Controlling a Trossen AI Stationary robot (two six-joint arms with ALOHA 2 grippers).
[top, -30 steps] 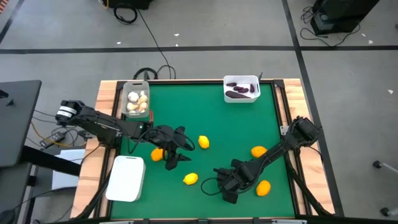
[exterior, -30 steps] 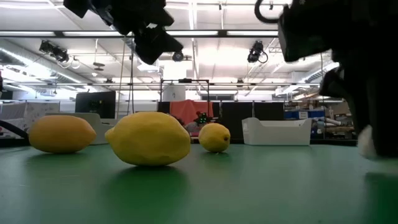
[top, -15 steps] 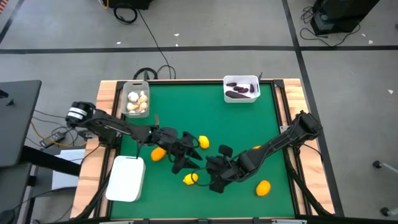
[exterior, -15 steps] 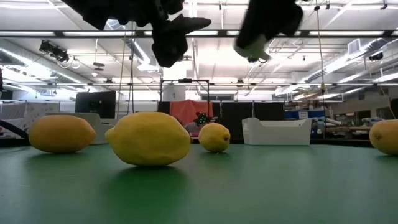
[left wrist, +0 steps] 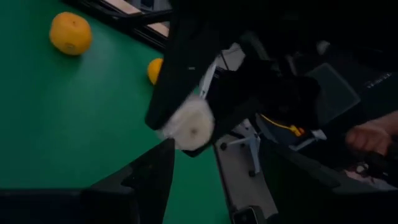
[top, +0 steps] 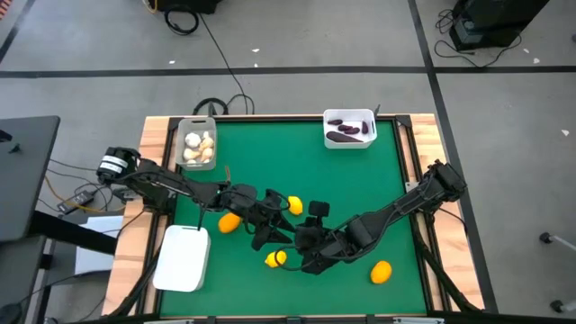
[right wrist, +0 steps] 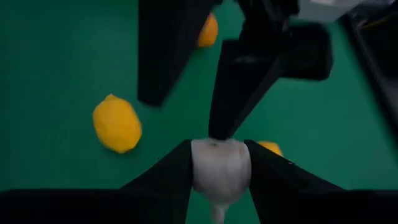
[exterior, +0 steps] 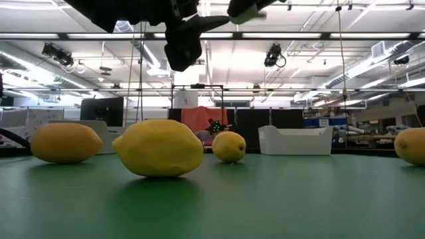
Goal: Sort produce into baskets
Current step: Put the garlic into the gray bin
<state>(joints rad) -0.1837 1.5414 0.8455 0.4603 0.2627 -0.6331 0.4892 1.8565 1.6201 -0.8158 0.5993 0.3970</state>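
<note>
My right gripper (top: 302, 243) is shut on an off-white garlic bulb (right wrist: 219, 167), well above the green table near its middle. My left gripper (top: 273, 230) is open right beside it; its two fingers (right wrist: 163, 56) stand over the bulb, and one tip reaches the bulb's top. Whether it touches, I cannot tell. The bulb also shows in the left wrist view (left wrist: 189, 126). A grey basket (top: 196, 158) with garlic stands at the far left, a white basket (top: 349, 141) with purple eggplants at the far right, and another white basket (top: 183, 259) at the near left. My right gripper pinches the garlic bulb by its two opposite sides (right wrist: 198, 169) between its two fingers. The bulb is lifted clear of the table, high in the low view (exterior: 244, 11).
Two yellow lemons (top: 294, 205) (top: 274, 259) and an orange (top: 229, 222) lie on the table under and around the grippers. Another orange (top: 382, 271) lies toward the near right. The two arms cross close together over the table's middle.
My right gripper has risen from the table near its near right part and gone toward the left edge with the garlic bulb, up to my left gripper. My left gripper has moved a little toward the right edge, over the lemons.
</note>
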